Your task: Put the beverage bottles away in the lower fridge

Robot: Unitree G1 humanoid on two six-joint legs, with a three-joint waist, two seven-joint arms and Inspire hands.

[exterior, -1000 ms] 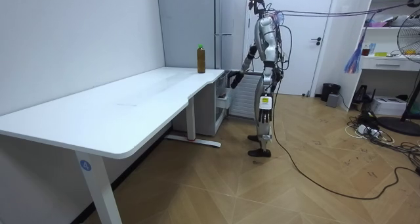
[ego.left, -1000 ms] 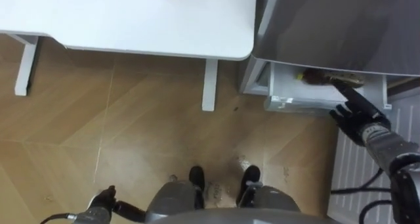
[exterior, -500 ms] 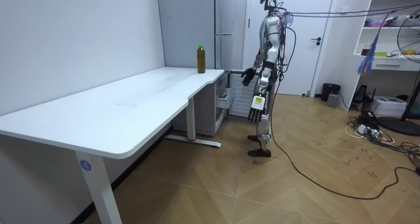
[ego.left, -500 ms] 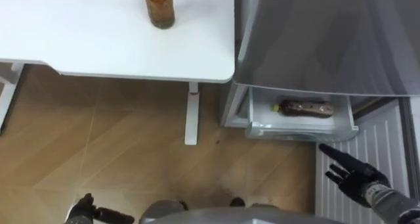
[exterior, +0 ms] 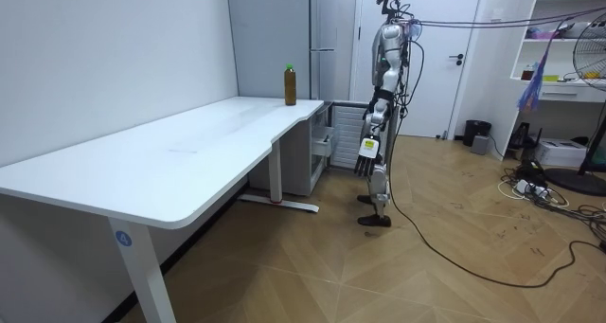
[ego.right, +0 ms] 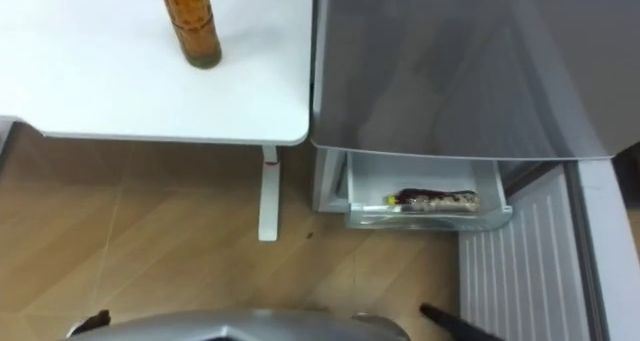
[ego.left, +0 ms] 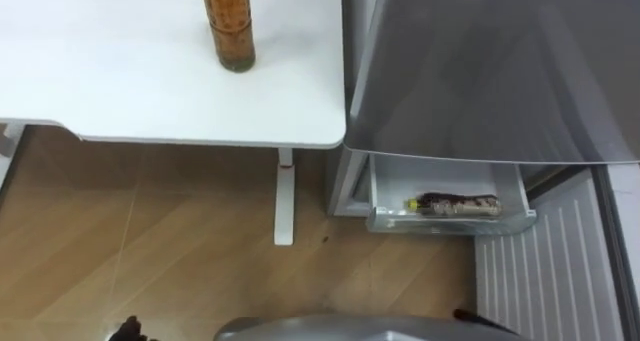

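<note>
1st bottle (ego.left: 455, 205) lies in the open lower fridge drawer (ego.left: 440, 176), centre-right: done. 2nd bottle (ego.left: 226, 26) upright on table (ego.left: 120, 91), upper left, yet to go in. Bottom edge: right hand (ego.right: 448, 320) empty, fingers straight; left hand (ego.left: 126, 330), can't tell.

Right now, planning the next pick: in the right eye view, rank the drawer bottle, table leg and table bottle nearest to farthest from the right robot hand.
From the right robot hand, bottom edge:
1. Drawer bottle, just above, in the open drawer.
2. Table leg, left.
3. Table bottle, upper left.
</note>
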